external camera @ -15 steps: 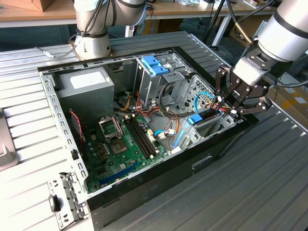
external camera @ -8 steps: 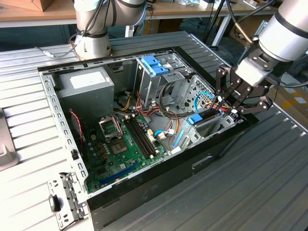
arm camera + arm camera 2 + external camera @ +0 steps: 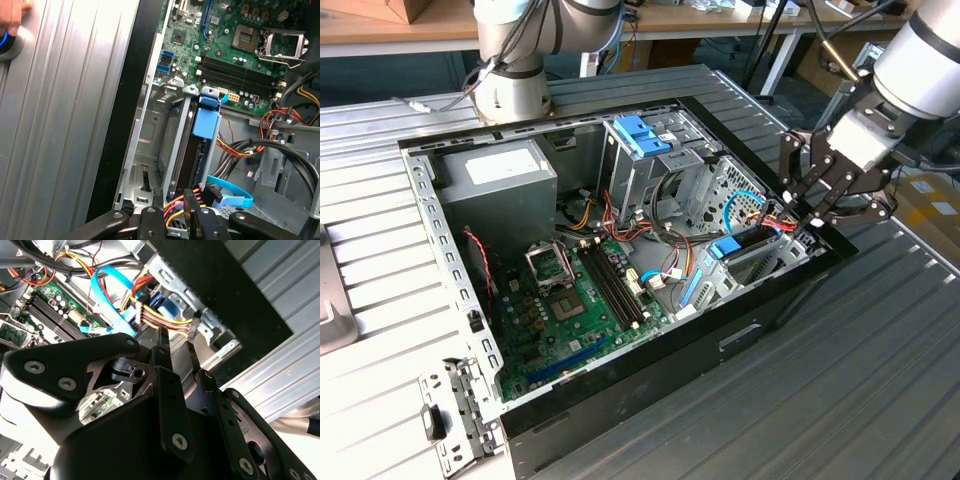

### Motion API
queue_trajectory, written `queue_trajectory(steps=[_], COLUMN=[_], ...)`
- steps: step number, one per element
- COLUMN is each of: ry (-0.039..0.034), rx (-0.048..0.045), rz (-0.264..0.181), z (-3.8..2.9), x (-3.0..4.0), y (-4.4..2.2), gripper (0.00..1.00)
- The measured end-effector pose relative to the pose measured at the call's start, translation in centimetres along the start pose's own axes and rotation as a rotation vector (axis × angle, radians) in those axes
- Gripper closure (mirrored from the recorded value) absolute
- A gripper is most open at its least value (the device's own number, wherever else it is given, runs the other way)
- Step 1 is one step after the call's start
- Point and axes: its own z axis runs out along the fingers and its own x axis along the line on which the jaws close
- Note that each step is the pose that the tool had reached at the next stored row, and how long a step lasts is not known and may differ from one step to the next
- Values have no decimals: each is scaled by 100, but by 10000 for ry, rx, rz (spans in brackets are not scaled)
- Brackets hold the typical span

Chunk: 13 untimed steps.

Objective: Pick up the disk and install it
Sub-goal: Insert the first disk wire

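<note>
The open computer case (image 3: 620, 300) is lying on its side on the ribbed metal tabletop (image 3: 840, 380), with the green motherboard (image 3: 570, 300) facing up and a grey power-supply box (image 3: 500, 185) sitting toward the far edge of the tabletop. The disk (image 3: 202, 125), with its bright blue rail showing, is standing on edge inside a slot of the metal drive cage (image 3: 160, 150) along the case wall toward the exterior view's right; in the exterior view the disk (image 3: 745, 243) is sitting just below the gripper (image 3: 817, 218). The gripper is hanging over that end of the disk, beside a bundle of coloured power wires (image 3: 172, 205) and a light blue data cable (image 3: 230, 192). In the first wrist view the jaws are sitting narrow and close together, their tips right at the disk's cabled end; whether they are gripping it I cannot tell. A second blue clip (image 3: 642, 133) is sitting on the upper drive cage
</note>
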Motion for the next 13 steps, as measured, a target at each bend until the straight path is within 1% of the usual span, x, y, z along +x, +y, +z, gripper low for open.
queue_trajectory(steps=[3,6,8,13], ry=[-15,-31,-39,-51], rx=[-57,-119,-155,-204], rz=[-44,-178,-247,-280], z=[3,9,14,31], x=[14,27,37,88], y=[-57,-108,-125,-124], gripper=[70,70,70,70])
